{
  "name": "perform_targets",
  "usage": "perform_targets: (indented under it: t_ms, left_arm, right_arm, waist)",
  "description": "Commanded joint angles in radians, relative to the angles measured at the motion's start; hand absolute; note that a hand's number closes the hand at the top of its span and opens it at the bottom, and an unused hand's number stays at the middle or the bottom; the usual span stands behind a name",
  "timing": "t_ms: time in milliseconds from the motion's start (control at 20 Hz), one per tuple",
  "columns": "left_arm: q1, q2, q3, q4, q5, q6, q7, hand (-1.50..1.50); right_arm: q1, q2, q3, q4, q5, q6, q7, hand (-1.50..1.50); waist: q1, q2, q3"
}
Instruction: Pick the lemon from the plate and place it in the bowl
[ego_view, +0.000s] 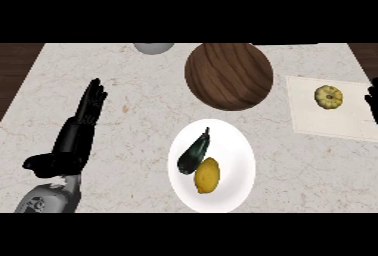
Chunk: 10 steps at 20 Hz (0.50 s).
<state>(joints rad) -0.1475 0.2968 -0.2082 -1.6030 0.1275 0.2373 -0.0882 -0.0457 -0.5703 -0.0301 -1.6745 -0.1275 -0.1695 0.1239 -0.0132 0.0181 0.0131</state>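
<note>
I see the left robot hand (74, 135) resting flat over the desk (125, 115), fingers straight. The right robot hand (372, 102) barely shows at the edge; I cannot tell its state. The lemon (207, 175) lies on the white plate (232, 150) beside a dark eggplant (194, 151), below the wooden bowl (228, 76).

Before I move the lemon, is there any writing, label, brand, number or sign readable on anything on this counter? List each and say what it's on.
None: no text, number or sign shows anywhere.
Yellow lemon: no sticker.
White oval plate: plain.
Dark green eggplant-like vegetable: unmarked.
Round brown wooden bowl: wood grain only.
Pale square mat and small yellow squash: blank.
Grey round object at the far edge: nothing visible.
</note>
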Motion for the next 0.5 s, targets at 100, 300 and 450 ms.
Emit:
perform_targets:
  t_ms: [100, 300, 450]
  left_arm:
    - [-0.024, -0.017, -0.002, 0.047, -0.002, -0.001, 0.064, 0.0]
    - [0.014, -0.016, -0.02, 0.036, 0.003, -0.008, 0.075, 0.0]
    - [0.052, -0.033, -0.012, 0.062, 0.02, 0.005, 0.092, 0.0]
  right_arm:
    - [0.016, 0.258, 0.258, -0.071, 0.231, -0.274, 0.184, 1.5]
    - [0.121, 0.084, 0.3, 0.092, 0.493, -0.288, 0.197, 1.5]
    - [0.147, 0.427, 0.256, -0.007, 0.512, -0.677, 0.145, -1.5]
  waist:
    - [0.022, -0.015, -0.015]
    - [0.036, 0.012, -0.052]
    - [-0.032, -0.031, -0.019]
